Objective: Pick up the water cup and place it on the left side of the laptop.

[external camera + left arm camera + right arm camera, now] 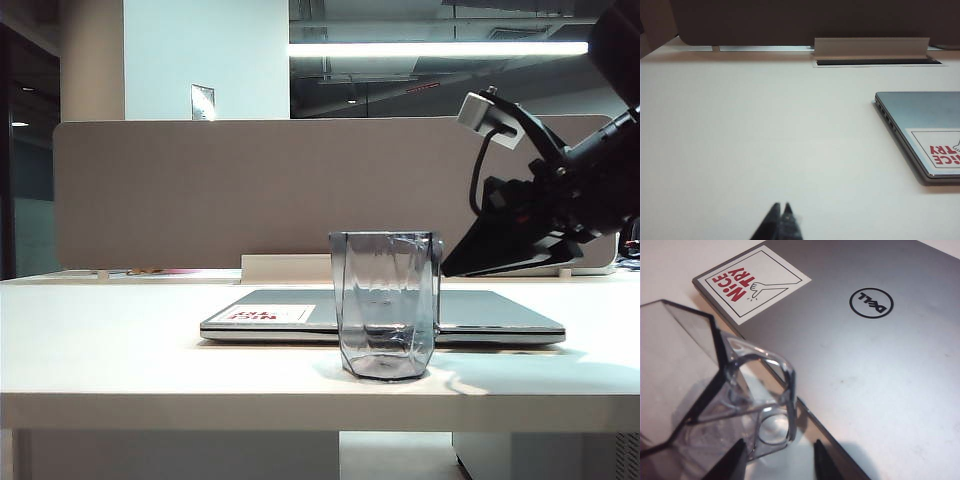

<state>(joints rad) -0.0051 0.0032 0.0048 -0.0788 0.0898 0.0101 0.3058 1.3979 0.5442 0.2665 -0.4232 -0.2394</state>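
- Cup: upright on the table, in front of the closed laptop; handle facing the right gripper.
- Right gripper: jaws spread, at the cup's 3 o'clock in the exterior view, handle apparently between the fingertips; contact cannot be judged.
- Left gripper: pressed together, empty, above bare table at the laptop's 9 o'clock.
- Risk: an off-centre closure on the thin handle could tip the light cup or let it swing.
- Risk: a low carry could clip the laptop lid.
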